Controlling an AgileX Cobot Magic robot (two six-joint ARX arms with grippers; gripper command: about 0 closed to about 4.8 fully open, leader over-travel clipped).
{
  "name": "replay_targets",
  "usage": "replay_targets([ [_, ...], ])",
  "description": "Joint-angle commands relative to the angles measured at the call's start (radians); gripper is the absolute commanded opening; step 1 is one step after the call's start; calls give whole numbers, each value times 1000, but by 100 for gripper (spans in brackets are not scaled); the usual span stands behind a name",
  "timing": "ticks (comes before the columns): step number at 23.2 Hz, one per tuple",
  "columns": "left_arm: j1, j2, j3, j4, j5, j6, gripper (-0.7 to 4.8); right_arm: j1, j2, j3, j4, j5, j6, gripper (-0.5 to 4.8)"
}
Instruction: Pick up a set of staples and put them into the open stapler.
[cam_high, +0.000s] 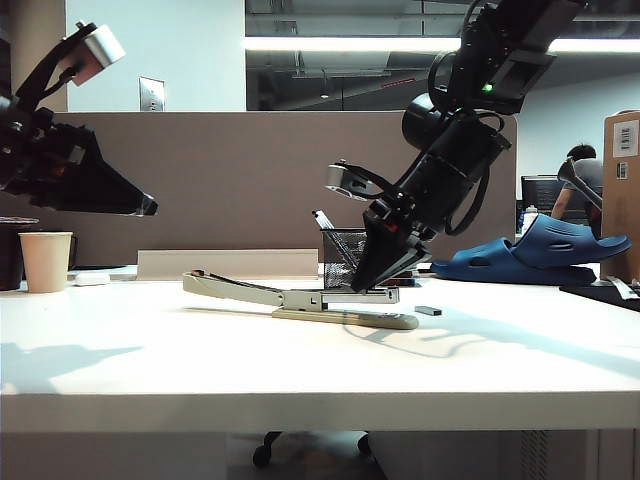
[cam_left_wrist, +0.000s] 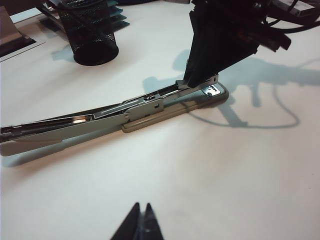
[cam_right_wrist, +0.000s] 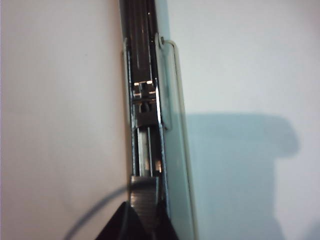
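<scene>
The cream long-reach stapler (cam_high: 300, 297) lies open on the white table, its grey magazine (cam_right_wrist: 145, 95) exposed and its long arm (cam_left_wrist: 60, 125) stretching away. My right gripper (cam_high: 362, 285) points down at the magazine's front end (cam_left_wrist: 200, 86), above the slim base (cam_left_wrist: 165, 111). In the right wrist view the right gripper (cam_right_wrist: 144, 212) is shut on the set of staples (cam_right_wrist: 142, 192), a ribbed silvery bar lined up over the magazine channel. My left gripper (cam_high: 148, 207) hangs high at the left, well away from the stapler. Its tips (cam_left_wrist: 141, 206) are shut and hold nothing.
A black mesh pen cup (cam_high: 343, 258) stands just behind the stapler. A small dark staple strip (cam_high: 428, 310) lies on the table to the right of the stapler's base. A paper cup (cam_high: 46, 260) sits far left and a blue shoe (cam_high: 540, 250) at the back right.
</scene>
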Motion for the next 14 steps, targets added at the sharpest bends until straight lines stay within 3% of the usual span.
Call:
replay_targets([
  [1,1,-2,1,14,5,2,-5,3,-3,2,3,2,-6,51],
  [14,1,-2,1,13,5,2,-5,3,-5,56,-36,2,-5,52],
])
